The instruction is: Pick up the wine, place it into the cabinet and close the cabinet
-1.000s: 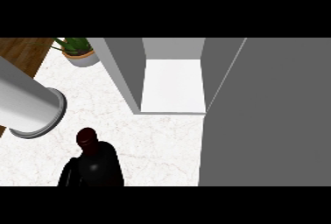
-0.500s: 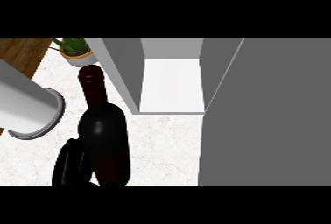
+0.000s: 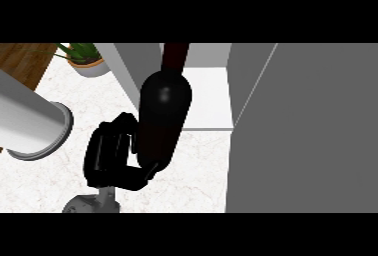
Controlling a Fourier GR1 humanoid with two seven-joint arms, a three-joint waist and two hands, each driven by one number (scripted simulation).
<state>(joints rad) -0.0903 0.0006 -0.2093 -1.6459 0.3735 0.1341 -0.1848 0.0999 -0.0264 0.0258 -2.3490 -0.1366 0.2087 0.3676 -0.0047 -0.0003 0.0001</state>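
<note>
White marbled counter (image 3: 199,170) fills the lower middle, running from 9 o'clock down to 6 o'clock. Strip of brown wood surface (image 3: 22,62) at 10 o'clock, beyond the counter edge.

Big grey cabinet door (image 3: 310,130) covers the whole 3 o'clock side, top to bottom, swung open. Cabinet (image 3: 133,75) side panel runs from 12 o'clock down toward centre; open white shelf floor (image 3: 210,100) sits between panel and door, just right of centre.

Large light-grey cylinder (image 3: 29,127) at 9 o'clock, tilted, its round end facing down-right, partly cut off by the left edge. What it is: cannot tell.

Potted plant (image 3: 85,60) at 11 o'clock, green leaves in a grey pot, on the counter beside the cabinet panel.

Wine bottle (image 3: 164,115) at centre, dark body, reddish neck pointing to 12 o'clock, lifted off the counter, overlapping the cabinet's front edge and shelf opening. Whether it is inside yet: cannot tell.

Left hand (image 3: 111,155) at 7 o'clock, black, fingers wrapped round the bottle's lower body from the left, grasping it. Grey wrist below at 6–7 o'clock.

Right hand does not show.
</note>
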